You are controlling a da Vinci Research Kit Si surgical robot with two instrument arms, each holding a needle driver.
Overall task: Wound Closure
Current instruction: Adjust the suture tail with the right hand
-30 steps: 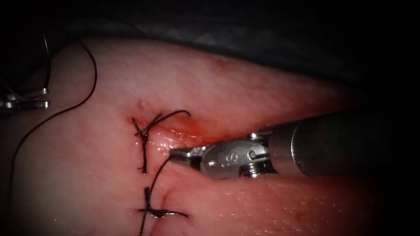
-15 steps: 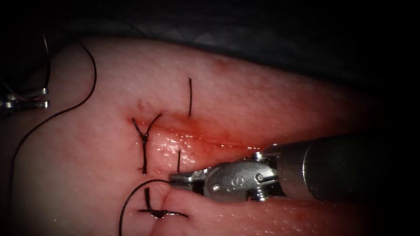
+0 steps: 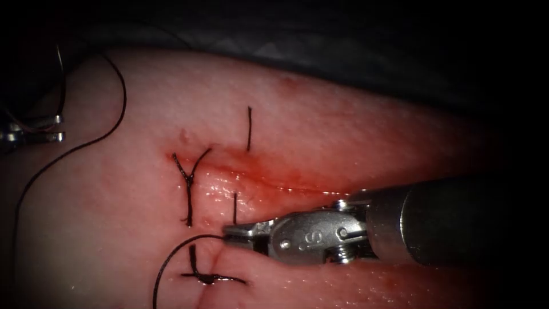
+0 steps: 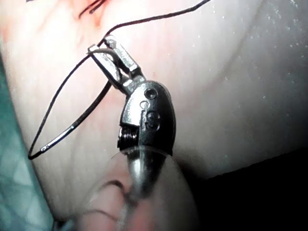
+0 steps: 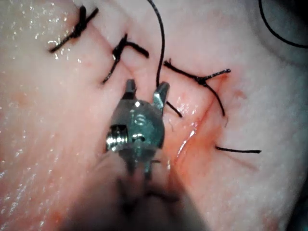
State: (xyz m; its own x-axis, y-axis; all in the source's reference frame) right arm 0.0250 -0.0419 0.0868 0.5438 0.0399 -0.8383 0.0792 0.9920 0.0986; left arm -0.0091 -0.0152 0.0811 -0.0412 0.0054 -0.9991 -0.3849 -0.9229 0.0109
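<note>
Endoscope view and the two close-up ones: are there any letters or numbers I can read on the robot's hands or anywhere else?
"S": on the metal of the right hand, jaws open, holding nothing, thread between them.
Maybe "S" or "9", unclear: on the left hand, which holds the needle out of the tissue, left of the cut.
Nothing else readable.

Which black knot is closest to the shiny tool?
The bottom stitch knot, just below the right tool. The Y-shaped knot sits higher up, farther from its jaws.
</note>
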